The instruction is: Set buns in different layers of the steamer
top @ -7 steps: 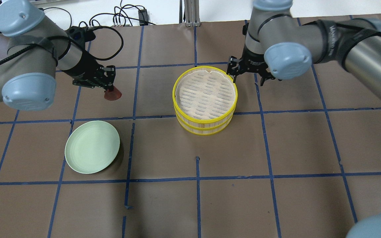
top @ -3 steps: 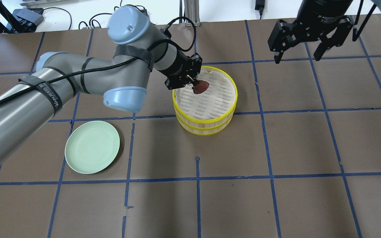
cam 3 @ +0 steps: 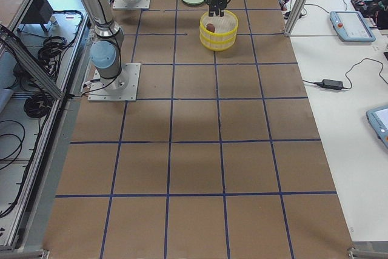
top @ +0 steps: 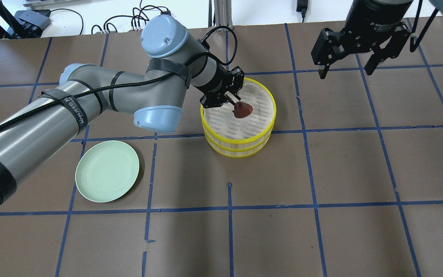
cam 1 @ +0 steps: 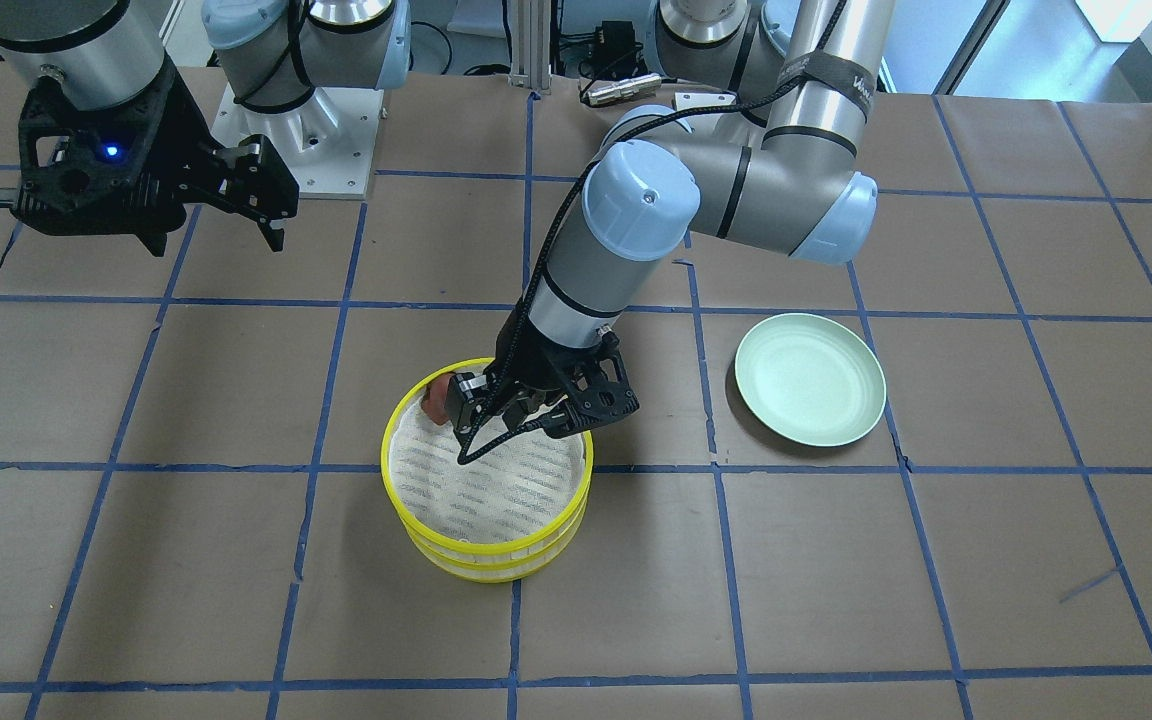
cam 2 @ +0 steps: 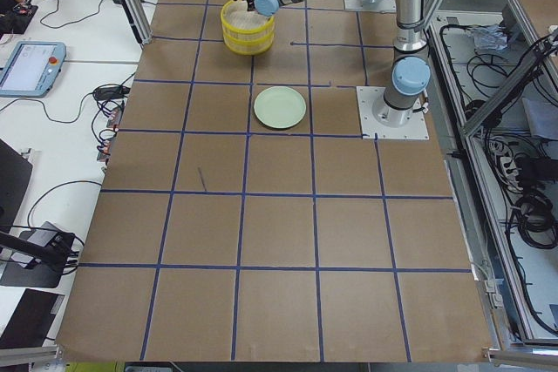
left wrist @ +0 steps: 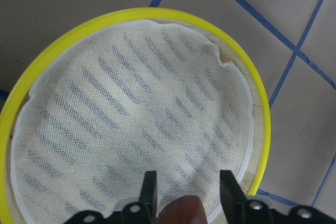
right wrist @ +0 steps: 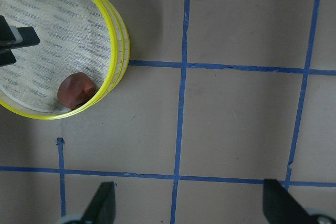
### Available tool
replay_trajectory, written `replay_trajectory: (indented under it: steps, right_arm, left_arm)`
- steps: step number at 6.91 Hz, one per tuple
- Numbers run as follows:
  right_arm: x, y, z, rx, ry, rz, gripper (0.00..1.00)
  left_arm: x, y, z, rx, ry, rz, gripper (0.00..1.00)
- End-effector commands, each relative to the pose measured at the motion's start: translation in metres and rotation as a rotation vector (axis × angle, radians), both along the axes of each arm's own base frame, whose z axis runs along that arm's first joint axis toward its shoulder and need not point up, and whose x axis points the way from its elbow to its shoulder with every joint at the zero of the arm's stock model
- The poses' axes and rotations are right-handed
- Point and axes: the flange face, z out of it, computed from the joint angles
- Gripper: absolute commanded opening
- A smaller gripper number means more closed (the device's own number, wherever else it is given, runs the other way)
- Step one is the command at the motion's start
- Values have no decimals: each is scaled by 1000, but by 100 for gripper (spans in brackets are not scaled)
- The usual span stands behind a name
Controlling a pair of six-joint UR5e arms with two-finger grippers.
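Two yellow-rimmed steamer layers (top: 238, 145) stand stacked at mid-table, and also show in the front view (cam 1: 484, 560). The top layer's striped mesh (top: 254, 123) is bare but for one bun. My left gripper (top: 238, 105) is opening on the reddish-brown bun (top: 243, 110) and releasing it onto that mesh. The bun sits between the fingers in the left wrist view (left wrist: 181, 212) and shows from the front (cam 1: 433, 403). My right gripper (top: 345, 70) is open and empty, raised at the far right of the steamer. The white bun shows in no view.
A pale green plate (top: 107, 176) lies bare at the near left, also in the front view (cam 1: 809, 378). Blue tape lines grid the brown table. Cables lie along the far edge behind the left arm.
My left arm has carried the reddish-brown bun from the table's left side to over the top steamer layer. My right gripper has pulled away from the steamer's rim, up and to the right.
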Motion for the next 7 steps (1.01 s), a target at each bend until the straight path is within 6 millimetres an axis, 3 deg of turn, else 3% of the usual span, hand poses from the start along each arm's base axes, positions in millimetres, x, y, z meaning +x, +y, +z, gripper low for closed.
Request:
replay_trajectory:
  steps: [1, 2, 4, 5, 7]
  right_arm:
    - [2, 0, -2, -7, -11, -6, 100]
    - [2, 1, -3, -5, -9, -7, 100]
    - [4, 2, -2, -7, -11, -7, 100]
    - [4, 1, -3, -5, -3, -5, 100]
    - [4, 1, -3, -5, -3, -5, 100]
  left_arm:
    - [41, -21, 32, -147, -150, -163, 99]
    - [96, -33, 48, -127, -208, -271, 100]
    - [216, -17, 102, -60, -260, -452, 100]
    - [248, -2, 113, 7, -251, -444, 100]
    - [268, 34, 140, 120, -478, -461, 100]
